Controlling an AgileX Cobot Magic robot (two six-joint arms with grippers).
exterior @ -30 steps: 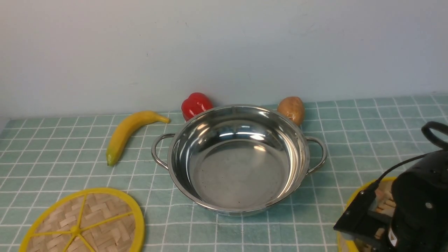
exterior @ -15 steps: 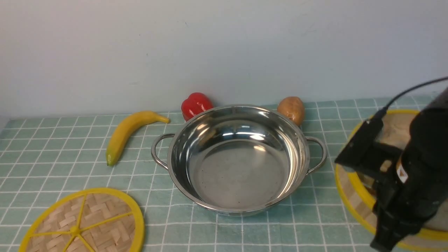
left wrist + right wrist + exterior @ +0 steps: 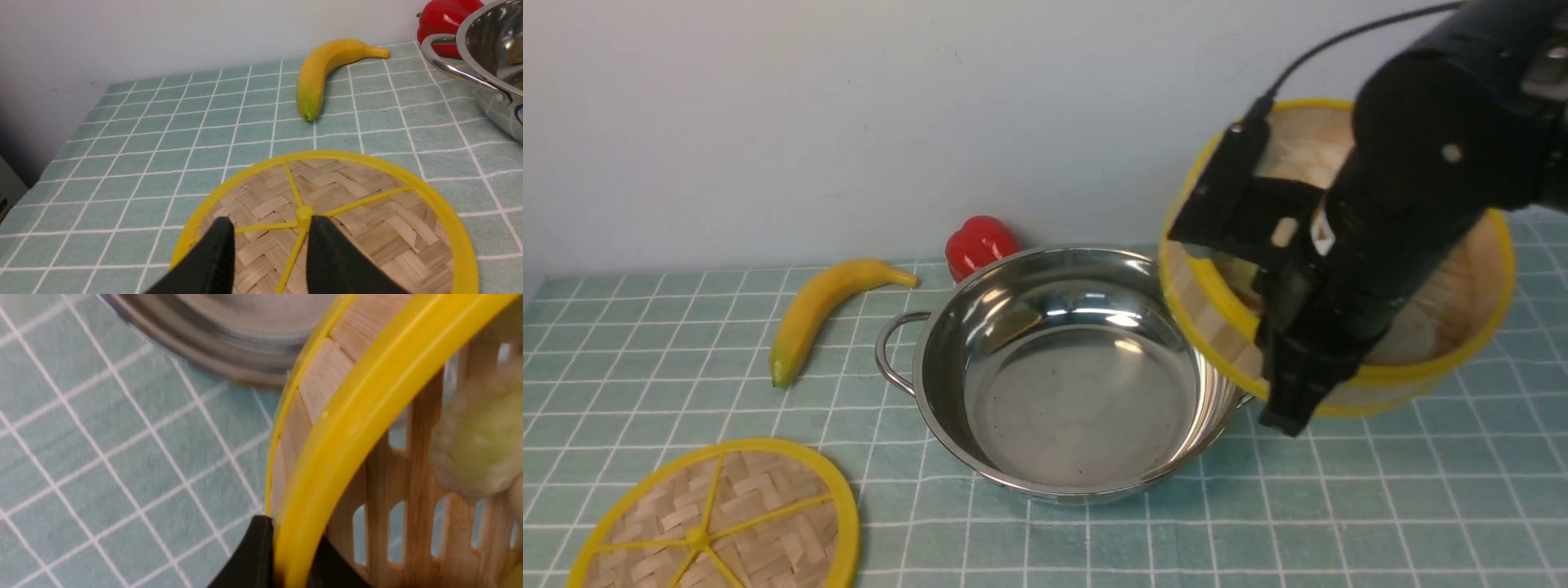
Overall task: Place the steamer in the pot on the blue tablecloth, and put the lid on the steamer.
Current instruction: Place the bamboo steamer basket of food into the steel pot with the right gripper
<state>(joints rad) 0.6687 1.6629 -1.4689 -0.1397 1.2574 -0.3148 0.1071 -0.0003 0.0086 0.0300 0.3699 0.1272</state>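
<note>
1. The first step is in hand: the round bamboo-slat steamer (image 3: 1445, 327) with yellow rims is held aloft, tilted, its rim pinched by the right gripper (image 3: 288, 559).
2. The right edge of the shiny steel pot (image 3: 1086, 408) is overlapped by it; centring, levelling and lowering are called for next.
3. The flat woven lid (image 3: 719, 523) lies beyond the parted, empty left gripper (image 3: 267, 245).
</note>
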